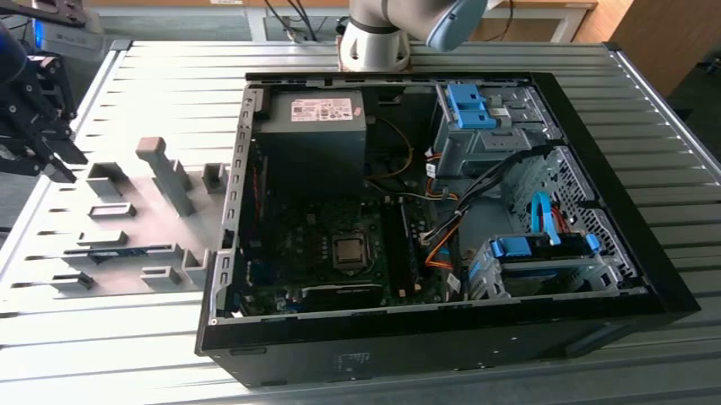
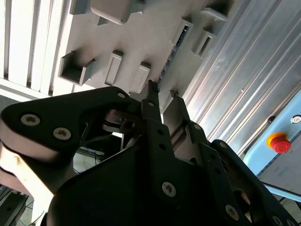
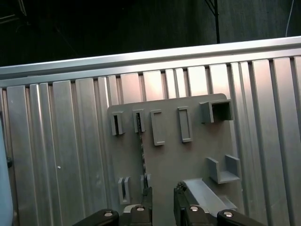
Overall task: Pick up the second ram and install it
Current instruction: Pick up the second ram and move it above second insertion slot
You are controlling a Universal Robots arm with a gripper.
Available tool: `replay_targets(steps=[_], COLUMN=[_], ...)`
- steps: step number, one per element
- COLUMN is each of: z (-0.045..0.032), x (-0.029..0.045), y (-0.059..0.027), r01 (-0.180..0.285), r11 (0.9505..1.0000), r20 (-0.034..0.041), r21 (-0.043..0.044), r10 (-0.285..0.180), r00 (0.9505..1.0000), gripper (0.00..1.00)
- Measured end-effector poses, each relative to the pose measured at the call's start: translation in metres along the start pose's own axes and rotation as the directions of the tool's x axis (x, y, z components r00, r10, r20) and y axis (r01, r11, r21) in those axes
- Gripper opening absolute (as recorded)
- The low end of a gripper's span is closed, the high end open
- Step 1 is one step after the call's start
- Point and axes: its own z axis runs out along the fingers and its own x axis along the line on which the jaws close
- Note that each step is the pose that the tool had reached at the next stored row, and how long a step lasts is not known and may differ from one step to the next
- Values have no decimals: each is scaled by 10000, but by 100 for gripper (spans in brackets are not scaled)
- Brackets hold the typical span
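Note:
The second ram (image 3: 141,151) stands on edge as a thin dark strip in the slots of the grey fixture plate (image 3: 188,160). It shows as a bluish strip (image 1: 121,251) in the exterior view and as a thin line (image 2: 170,56) in the second wrist view. My gripper (image 3: 163,203) hovers above the plate, open, with nothing between its fingers. One fingertip (image 3: 147,200) sits just beside the ram's near end, and the ram is outside the gap. My gripper (image 1: 56,156) is at the exterior view's far left, above the plate's edge. My gripper (image 2: 163,101) also shows in the second wrist view.
An open black computer case (image 1: 631,278) lies in the middle of the ribbed metal table (image 1: 135,354), motherboard (image 1: 327,245) facing up, with power supply (image 1: 316,118) and blue drive brackets (image 1: 541,249). Grey blocks (image 1: 169,173) stand on the fixture plate. A red stop button (image 2: 279,142) lies beyond the table.

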Motion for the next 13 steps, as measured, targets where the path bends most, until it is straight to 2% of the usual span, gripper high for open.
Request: replay_targets(steps=[13], z=[128], x=[58], y=[-6], r01=[43], r11=[10000], r20=[-2], r21=[-3], r10=[-43], r00=[10000], gripper=[32])
